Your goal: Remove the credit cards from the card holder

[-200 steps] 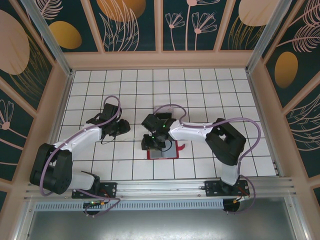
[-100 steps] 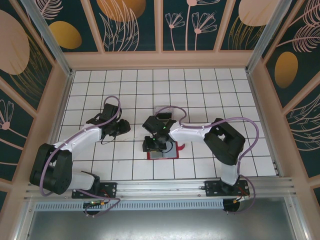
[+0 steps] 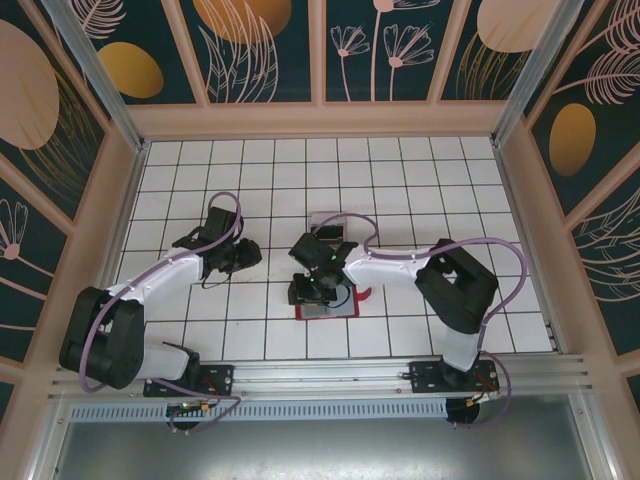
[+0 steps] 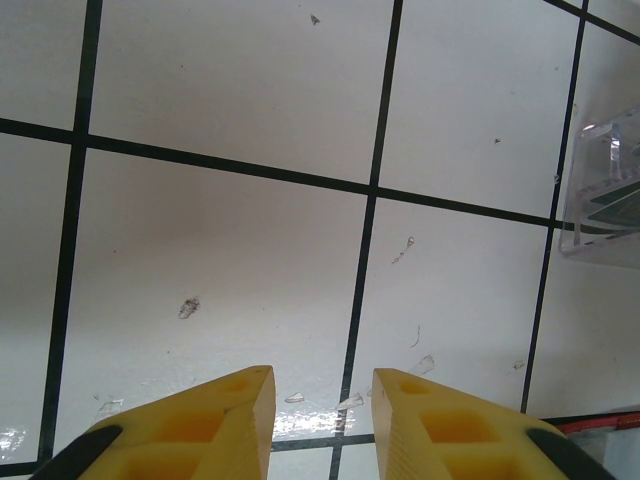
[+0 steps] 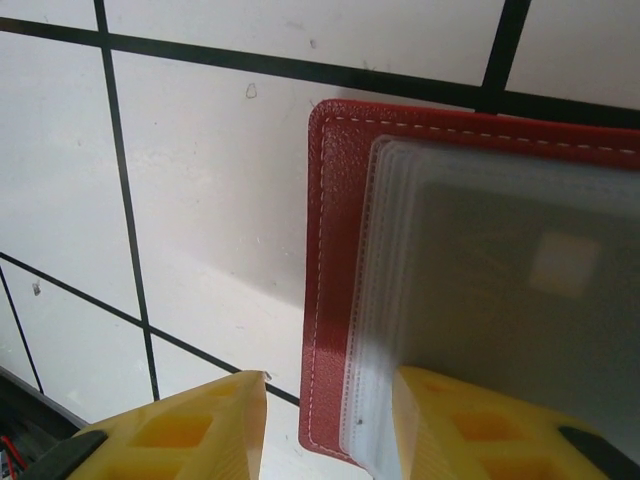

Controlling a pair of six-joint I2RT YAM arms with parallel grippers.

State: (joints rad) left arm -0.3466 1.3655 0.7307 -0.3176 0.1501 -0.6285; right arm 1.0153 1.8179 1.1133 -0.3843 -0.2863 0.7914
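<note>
My right jaws, parted and empty like my left jaws, straddled the wallet's (image 5: 326, 300) edge; pinching one card (image 5: 520, 280) squarely seemed wisest.

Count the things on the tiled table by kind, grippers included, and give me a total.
Grippers: 2, the left gripper and the right gripper
Card holder: 1, red, lying open
Clear tray: 1
Total: 4
Credit cards: not counted, blurred behind the holder's sleeves
</note>
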